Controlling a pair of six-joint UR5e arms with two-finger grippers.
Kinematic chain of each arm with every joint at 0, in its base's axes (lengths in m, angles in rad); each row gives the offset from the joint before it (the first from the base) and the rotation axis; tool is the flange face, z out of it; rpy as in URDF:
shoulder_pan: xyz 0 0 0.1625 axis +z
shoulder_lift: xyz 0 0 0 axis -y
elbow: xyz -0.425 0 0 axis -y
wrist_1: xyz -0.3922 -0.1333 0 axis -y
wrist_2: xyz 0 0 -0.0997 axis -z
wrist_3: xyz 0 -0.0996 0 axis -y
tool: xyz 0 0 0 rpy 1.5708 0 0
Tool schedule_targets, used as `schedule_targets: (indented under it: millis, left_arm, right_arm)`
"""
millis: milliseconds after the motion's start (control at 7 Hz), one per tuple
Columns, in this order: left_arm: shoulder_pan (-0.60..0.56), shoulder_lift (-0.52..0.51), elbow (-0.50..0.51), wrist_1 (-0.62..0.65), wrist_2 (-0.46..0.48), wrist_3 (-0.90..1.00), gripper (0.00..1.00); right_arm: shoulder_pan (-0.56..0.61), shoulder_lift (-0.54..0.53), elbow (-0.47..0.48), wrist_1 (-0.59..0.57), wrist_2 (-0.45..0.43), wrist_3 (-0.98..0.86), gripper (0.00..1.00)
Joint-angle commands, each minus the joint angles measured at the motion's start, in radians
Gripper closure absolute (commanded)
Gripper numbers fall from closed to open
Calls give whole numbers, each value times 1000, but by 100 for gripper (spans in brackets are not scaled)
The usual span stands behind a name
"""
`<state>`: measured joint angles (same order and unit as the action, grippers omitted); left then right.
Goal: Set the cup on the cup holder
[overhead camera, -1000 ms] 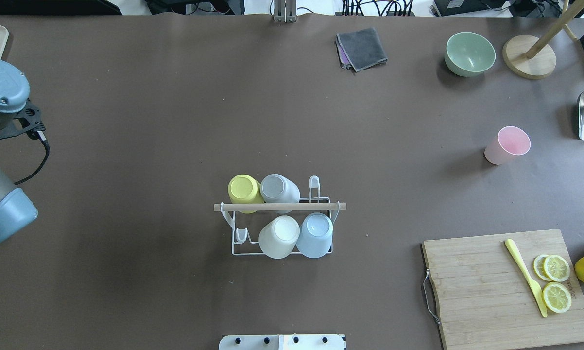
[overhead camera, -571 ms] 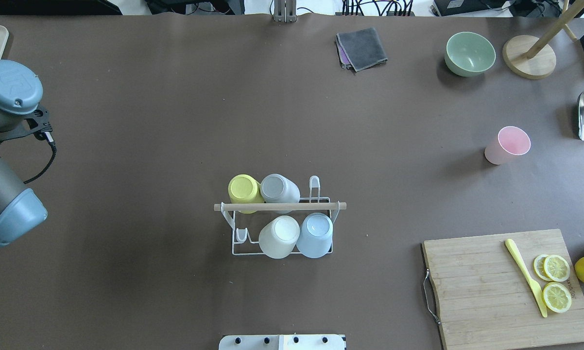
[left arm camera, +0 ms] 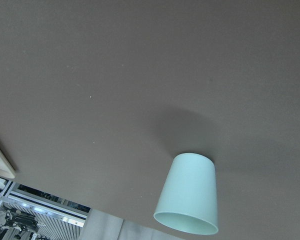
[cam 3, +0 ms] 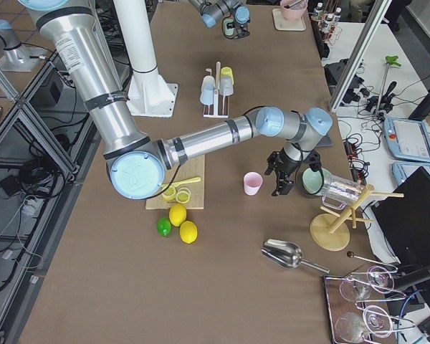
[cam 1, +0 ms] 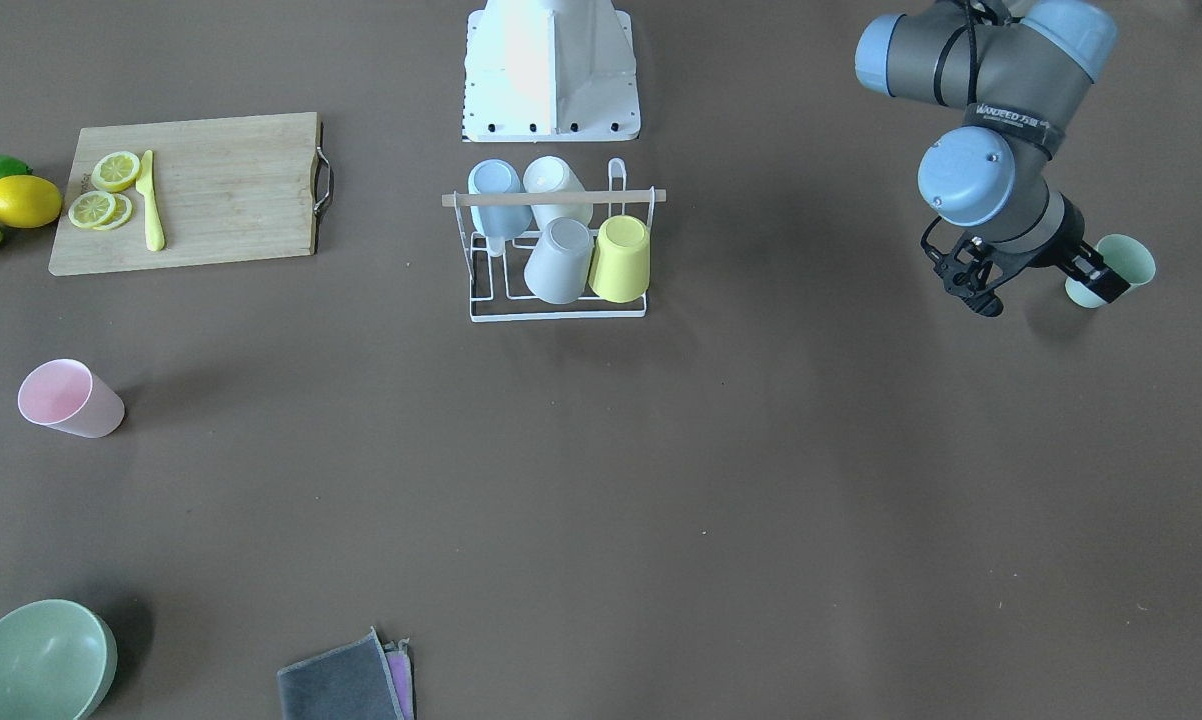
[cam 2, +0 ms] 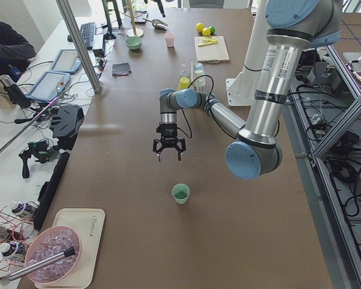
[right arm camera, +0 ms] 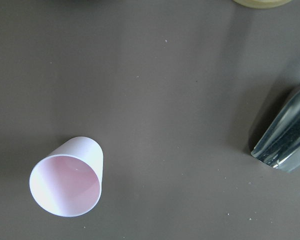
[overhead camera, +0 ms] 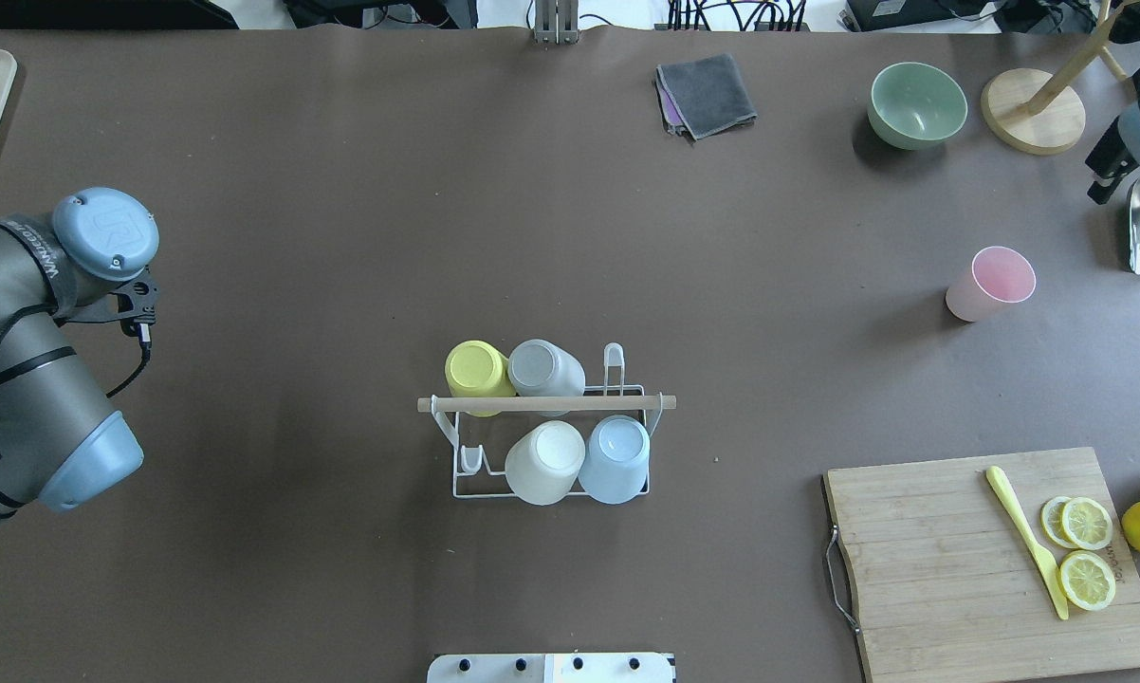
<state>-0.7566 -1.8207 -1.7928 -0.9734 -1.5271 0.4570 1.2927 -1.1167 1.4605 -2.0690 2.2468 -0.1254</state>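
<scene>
Jaws on my left gripper hang open and empty near the mint cup, seemingly staged for pickup. The right gripper jaws stand open and empty too.

Grey tubular arms with pale blue round joint caps, thin black cables, white lettering on a dark band

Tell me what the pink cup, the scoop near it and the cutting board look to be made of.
The pink cup is likely matte plastic: thin wall, even colour, soft sheen. The scoop is polished metal, probably steel: mirror-like reflections. The cutting board is wood or bamboo, unvarnished-looking: pale parallel strips with grain.
</scene>
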Motion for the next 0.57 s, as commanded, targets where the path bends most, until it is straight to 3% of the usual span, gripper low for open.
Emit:
schedule_targets:
  millis: [0, 429]
  left_arm:
    - [11, 14, 58, -36, -8, 64, 2]
    - [20, 30, 84, -42, 2, 150, 2]
  right_arm:
    - [-85, 131, -112, -95, -52, -3, 0]
    - [-163, 210, -218, -105, -125, -69, 0]
